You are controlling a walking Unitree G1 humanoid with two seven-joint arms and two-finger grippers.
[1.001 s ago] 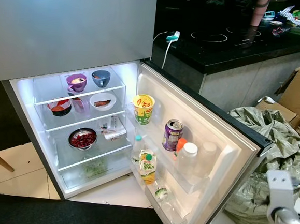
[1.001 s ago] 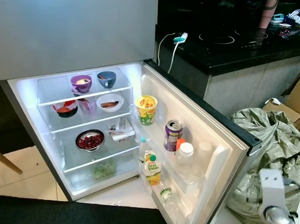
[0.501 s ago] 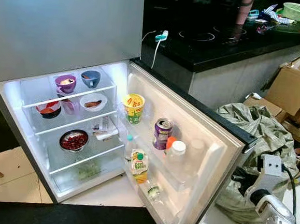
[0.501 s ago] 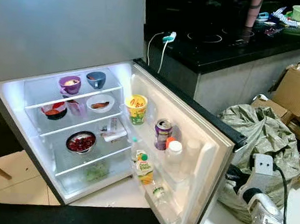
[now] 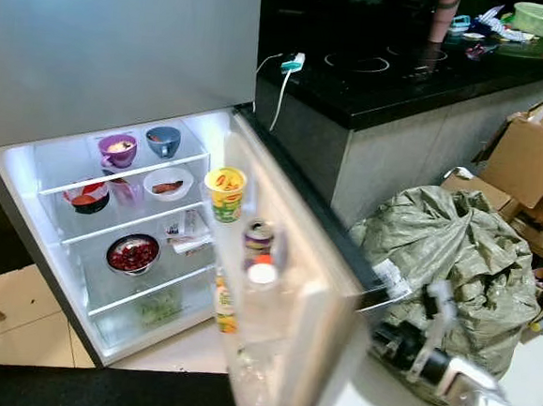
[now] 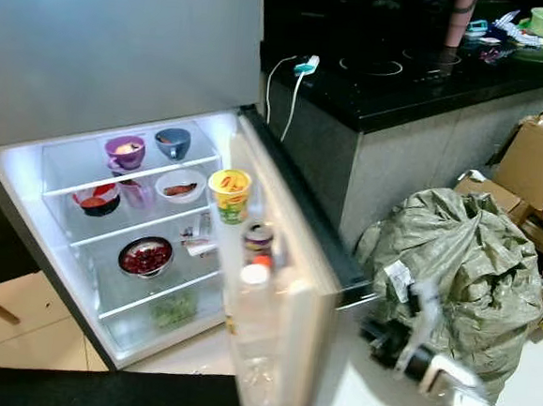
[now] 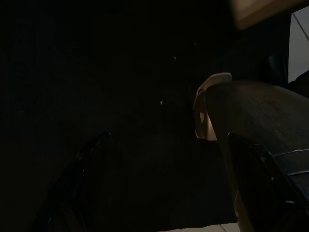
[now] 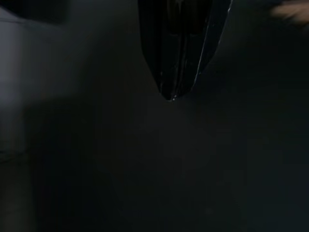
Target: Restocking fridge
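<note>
Blur over right tool [image 8: 174, 72] by fridge door [image 5: 310, 310], fingers pressed together

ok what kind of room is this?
Most likely a home kitchen: a stocked fridge stands with its door open, bowls of food on its shelves, beside a black counter with an induction hob. Cardboard boxes and a bulging sack sit on the floor.

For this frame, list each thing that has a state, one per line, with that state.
Fridge door: partly open.
Fridge interior: lit.
Right gripper: fingers shut, against the door's outer side.
Left gripper: fingers apart, holding nothing.
Purple can: upright on the door shelf.
</note>
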